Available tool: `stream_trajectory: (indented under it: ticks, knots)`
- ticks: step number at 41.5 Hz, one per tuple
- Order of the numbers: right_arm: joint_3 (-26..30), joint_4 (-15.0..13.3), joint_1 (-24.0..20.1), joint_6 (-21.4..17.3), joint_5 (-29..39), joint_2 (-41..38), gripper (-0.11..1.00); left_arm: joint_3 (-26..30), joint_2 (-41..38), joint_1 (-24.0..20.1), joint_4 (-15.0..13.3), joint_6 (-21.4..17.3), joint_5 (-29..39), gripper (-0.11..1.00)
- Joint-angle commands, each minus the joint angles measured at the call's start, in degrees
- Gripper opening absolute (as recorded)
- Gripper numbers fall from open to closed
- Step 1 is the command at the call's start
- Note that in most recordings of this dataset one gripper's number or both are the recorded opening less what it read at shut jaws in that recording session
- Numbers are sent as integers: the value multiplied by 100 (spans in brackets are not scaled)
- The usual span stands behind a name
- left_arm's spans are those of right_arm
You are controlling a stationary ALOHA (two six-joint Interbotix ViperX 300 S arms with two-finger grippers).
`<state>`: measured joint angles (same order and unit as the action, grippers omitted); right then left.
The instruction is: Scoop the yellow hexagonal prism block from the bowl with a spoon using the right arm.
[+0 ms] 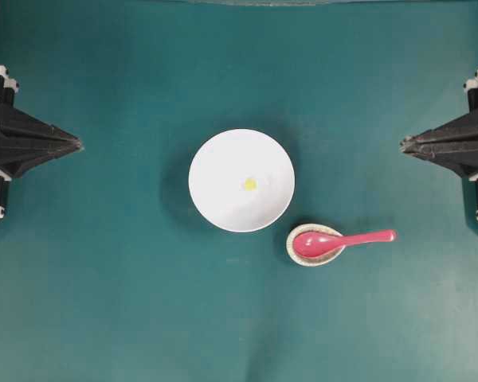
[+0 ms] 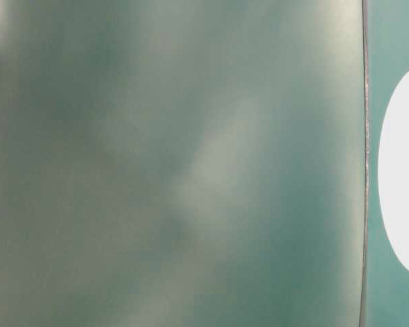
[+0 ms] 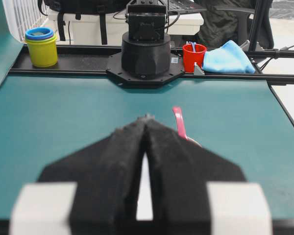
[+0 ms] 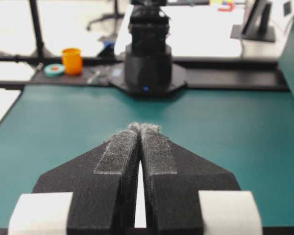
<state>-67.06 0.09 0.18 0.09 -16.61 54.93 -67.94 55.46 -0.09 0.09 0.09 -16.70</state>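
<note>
Right gripper (image 1: 404, 144) sits closed and empty at three o'clock; nothing begun. Tiny yellow hexagonal block (image 1: 249, 185) lies in the white round bowl (image 1: 215, 159). Next: open, grasp the glossy pink-red spoon (image 1: 342, 239) at five o'clock

The overhead view looks straight down on the green surface (image 1: 103, 302), far enough to take in the bowl (image 1: 241, 180) at centre and both arms at the side edges. The table-level view sits very close and is mostly a blurred green pane; only a white curve of the bowl (image 2: 403, 170) shows at its right edge. The left wrist view looks level over its own jaws across the surface toward the opposite arm's base (image 3: 146, 54), the spoon (image 3: 179, 123) just past the tips. The right wrist view faces the other way, toward the other base (image 4: 148, 63). All share the surface around the bowl.
</note>
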Motion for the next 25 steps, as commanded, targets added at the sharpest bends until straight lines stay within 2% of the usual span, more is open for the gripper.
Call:
stream_trajectory:
  ticks: [1, 2, 3, 4, 12, 17, 22, 25]
  knots:
    - [123, 0, 18, 9, 0, -18, 0, 202, 26, -9, 44, 18, 220, -1]
    - [176, 0, 18, 9, 176, -26, 0, 229, 88, -9, 44, 26, 483, 0]
    - [185, 0, 18, 9, 220, -35, 0, 229, 114, -9, 44, 26, 536, 13]
    - [211, 0, 18, 9, 272, -35, 1, 237, 132, -9, 44, 26, 580, 14]
    - [255, 9, 18, -18, 369, -35, 1, 255, 264, -18, 44, 26, 747, 14]
    - [255, 0, 18, -18, 352, -53, 6, 255, 246, -9, 44, 18, 756, 14]
    - [246, 9, 18, -35, 360, -97, 17, 255, 246, -9, 44, -9, 756, 14]
    - [229, 18, 18, -44, 352, -123, 29, 255, 246, -9, 44, -18, 756, 14]
